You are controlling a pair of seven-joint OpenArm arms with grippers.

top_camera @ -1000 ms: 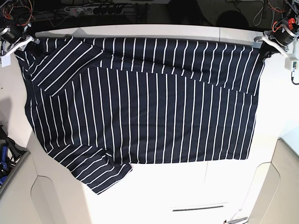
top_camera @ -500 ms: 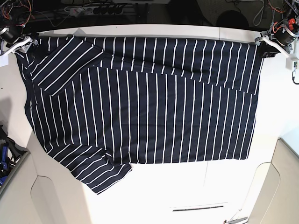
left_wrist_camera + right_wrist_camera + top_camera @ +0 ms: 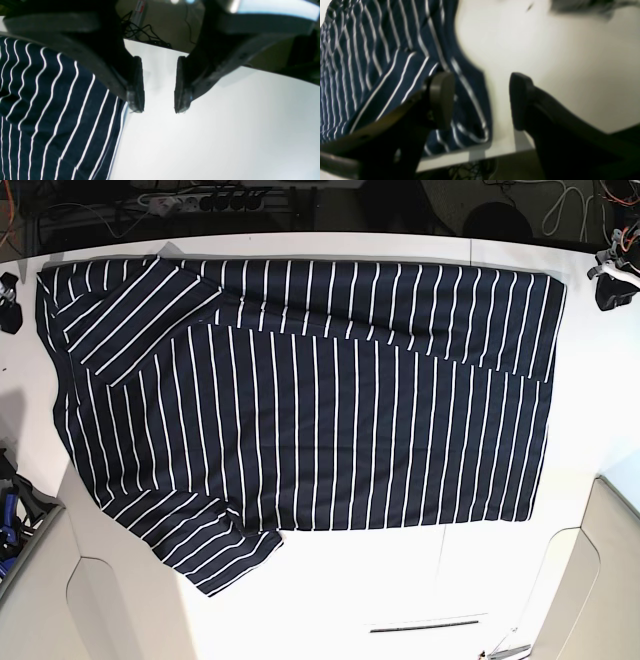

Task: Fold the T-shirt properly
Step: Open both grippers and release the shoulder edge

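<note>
The navy T-shirt point(image 3: 300, 400) with thin white stripes lies flat across the white table point(image 3: 400, 590), folded along its far edge, one sleeve at the front left. My left gripper point(image 3: 157, 110) is open and empty, just off the shirt's edge point(image 3: 62, 112) over bare table; in the base view it sits at the far right edge point(image 3: 610, 285). My right gripper point(image 3: 480, 100) is open and empty, its left finger over the shirt's corner point(image 3: 395, 57); in the base view it sits at the far left edge point(image 3: 8, 310).
Cables and a power strip point(image 3: 200, 200) lie behind the table's far edge. Grey panels point(image 3: 600, 580) flank the front corners. Dark clutter point(image 3: 10, 510) sits at the left edge.
Both grippers have let go of the shirt's far corners and pulled outward toward the edges of the base view. The shirt's far edge now lies flat.
</note>
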